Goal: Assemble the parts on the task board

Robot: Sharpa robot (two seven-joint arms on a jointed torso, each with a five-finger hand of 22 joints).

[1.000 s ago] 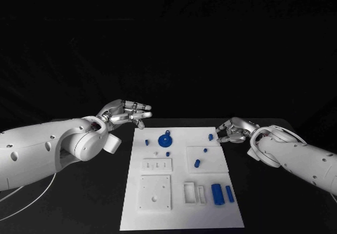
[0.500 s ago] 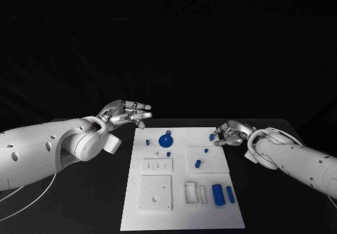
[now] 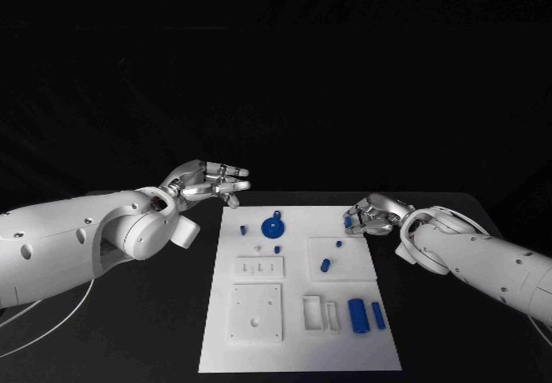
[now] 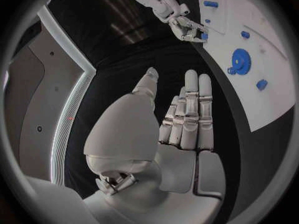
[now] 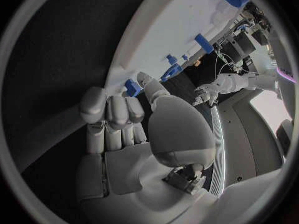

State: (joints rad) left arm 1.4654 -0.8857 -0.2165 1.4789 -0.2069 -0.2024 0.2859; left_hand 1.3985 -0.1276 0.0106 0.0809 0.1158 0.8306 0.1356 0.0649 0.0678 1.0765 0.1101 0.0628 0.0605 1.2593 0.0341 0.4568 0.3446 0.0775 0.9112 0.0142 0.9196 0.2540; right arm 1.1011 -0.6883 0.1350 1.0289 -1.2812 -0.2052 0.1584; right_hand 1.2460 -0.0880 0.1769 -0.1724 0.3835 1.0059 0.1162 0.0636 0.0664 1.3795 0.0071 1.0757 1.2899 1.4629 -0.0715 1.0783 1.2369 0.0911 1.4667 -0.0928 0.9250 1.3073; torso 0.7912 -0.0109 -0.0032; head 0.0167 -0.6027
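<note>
The flat white rectangular task board [image 3: 301, 315] lies mid-table. At its 1 o'clock corner the right hand [image 3: 370, 215] hovers beside a small blue peg [image 3: 346, 223], fingers curled in [image 5: 109, 112], holding nothing. At 11 o'clock the left hand [image 3: 213, 183] floats off the board's edge, fingers spread and empty [image 4: 187, 117]. A blue toothed gear [image 3: 273, 230] sits near 12 o'clock; 2 blue cylinders [image 3: 366, 314] lie at 5 o'clock.

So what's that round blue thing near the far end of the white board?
The blue gear is a toothed wheel that looks like plastic, with a small blue piece lying against its far edge. It lies flat on the white task board, near the far end, left of centre. Neither robot hand touches it; small blue pieces lie nearby.
</note>
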